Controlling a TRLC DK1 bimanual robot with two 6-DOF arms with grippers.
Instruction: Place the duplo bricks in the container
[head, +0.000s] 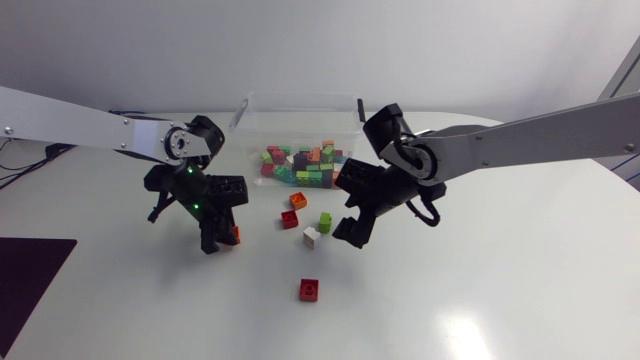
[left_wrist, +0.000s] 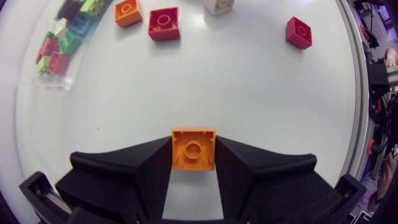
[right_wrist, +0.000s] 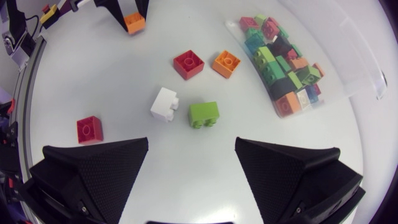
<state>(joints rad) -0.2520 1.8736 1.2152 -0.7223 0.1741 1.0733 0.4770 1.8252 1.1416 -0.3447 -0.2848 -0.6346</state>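
Since the left gripper (head: 222, 240), left of centre in the head view, is clenched on the orange brick (left_wrist: 193, 149) only at its fingertips, the brick may twist out before reaching the container (head: 300, 100) at upper centre. The right gripper (head: 350, 232) hangs released near the green brick (head: 325, 221) and white brick (head: 311, 237), and it might catch both.

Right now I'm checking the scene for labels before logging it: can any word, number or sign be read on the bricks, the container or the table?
None can be read. The orange brick in the left gripper, the container and the table show no print; any stud marks are too small to tell.
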